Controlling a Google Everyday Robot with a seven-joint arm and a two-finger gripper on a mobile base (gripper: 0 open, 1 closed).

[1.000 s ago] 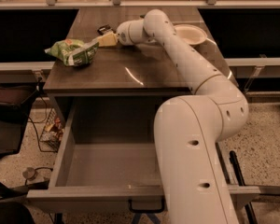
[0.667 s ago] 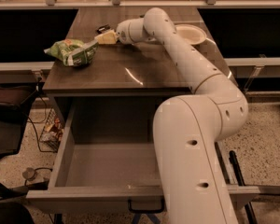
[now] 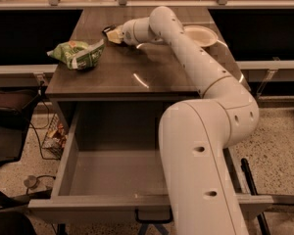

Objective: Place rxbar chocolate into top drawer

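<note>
The top drawer (image 3: 68, 151) is pulled open below the wooden cabinet top (image 3: 152, 70), and the part of its inside that I can see is bare. Its front panel (image 3: 88, 205) faces me, with a black handle (image 3: 154, 219) under it. My white arm reaches over the top to its far side. My gripper (image 3: 112, 33) sits low over the surface at the back left. A small dark shape (image 3: 108, 30) and a yellowish piece (image 3: 118, 35) lie at its tip. I cannot tell whether the dark shape is the rxbar chocolate.
A green-and-white snack bag (image 3: 78, 54) lies on the left of the cabinet top. A white plate (image 3: 202, 35) sits at the back right, behind my arm. A dark chair (image 3: 10, 116) and cables (image 3: 51, 136) are on the floor to the left.
</note>
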